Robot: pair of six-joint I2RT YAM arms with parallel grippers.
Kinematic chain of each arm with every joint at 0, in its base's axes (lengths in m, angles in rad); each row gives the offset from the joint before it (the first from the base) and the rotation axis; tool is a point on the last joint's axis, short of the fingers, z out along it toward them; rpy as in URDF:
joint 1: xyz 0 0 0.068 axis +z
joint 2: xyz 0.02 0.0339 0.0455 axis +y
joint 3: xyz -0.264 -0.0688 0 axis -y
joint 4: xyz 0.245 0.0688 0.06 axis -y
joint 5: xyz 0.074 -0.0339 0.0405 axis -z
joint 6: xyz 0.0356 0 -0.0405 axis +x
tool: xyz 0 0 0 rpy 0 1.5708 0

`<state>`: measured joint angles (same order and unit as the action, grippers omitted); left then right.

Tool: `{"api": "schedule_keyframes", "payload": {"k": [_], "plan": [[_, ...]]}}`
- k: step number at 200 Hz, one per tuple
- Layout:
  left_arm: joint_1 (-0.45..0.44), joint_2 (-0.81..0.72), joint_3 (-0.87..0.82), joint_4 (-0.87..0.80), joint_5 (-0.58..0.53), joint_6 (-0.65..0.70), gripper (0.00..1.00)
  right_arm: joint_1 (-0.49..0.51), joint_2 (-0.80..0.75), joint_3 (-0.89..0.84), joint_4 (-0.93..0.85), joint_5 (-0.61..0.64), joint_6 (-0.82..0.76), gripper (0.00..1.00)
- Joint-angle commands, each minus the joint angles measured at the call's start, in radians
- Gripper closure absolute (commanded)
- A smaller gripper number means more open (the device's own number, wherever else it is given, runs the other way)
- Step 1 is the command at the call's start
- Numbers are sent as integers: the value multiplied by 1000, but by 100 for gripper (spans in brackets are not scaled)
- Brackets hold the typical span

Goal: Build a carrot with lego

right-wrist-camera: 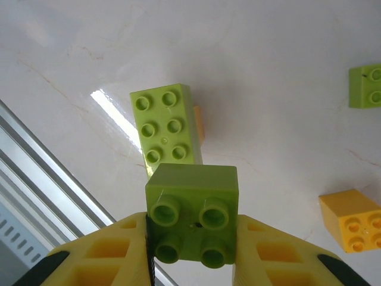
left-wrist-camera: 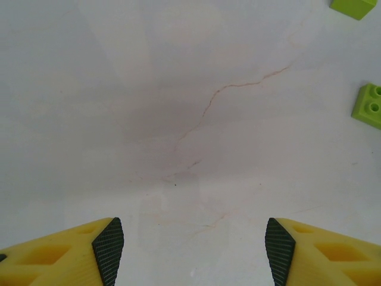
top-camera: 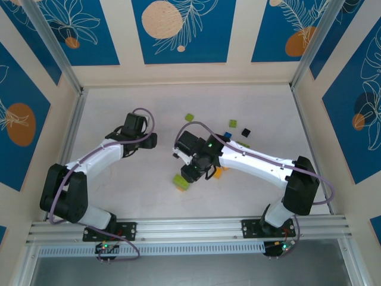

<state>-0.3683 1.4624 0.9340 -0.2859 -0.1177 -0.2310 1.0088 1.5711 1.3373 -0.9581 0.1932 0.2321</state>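
My right gripper (right-wrist-camera: pixel 191 256) is shut on a lime green four-stud lego brick (right-wrist-camera: pixel 191 220), held well above the table. Directly beyond it lies a longer lime green six-stud brick (right-wrist-camera: pixel 165 128) with a bit of orange brick (right-wrist-camera: pixel 200 122) showing at its right side. From above, the right gripper (top-camera: pixel 193 173) hangs beside that lime brick (top-camera: pixel 181 182). An orange brick (right-wrist-camera: pixel 351 217) lies to the right. My left gripper (left-wrist-camera: pixel 193 247) is open over bare table, nothing between its fingers; from above it (top-camera: pixel 150 141) sits left of centre.
Loose bricks lie further back: lime ones (top-camera: pixel 189 117) (top-camera: pixel 233 123), a blue one (top-camera: pixel 233 136) and a black one (top-camera: pixel 246 131). Two lime bricks (left-wrist-camera: pixel 369 106) (left-wrist-camera: pixel 354 6) show at the right edge of the left wrist view. A metal rail (right-wrist-camera: pixel 47 179) runs along the near edge.
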Motion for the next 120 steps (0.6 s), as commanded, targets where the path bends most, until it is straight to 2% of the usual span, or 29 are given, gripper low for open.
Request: {"api": "schedule_keyframes", "payload": {"k": [1,120], "plan": [[13,-16,-15,18,-7,-21,33,12,32,20,-8,-32,-32,68],[18,-20,-29,29,6,-15,33,41,142,92,-18,-57,-77,68]]}}
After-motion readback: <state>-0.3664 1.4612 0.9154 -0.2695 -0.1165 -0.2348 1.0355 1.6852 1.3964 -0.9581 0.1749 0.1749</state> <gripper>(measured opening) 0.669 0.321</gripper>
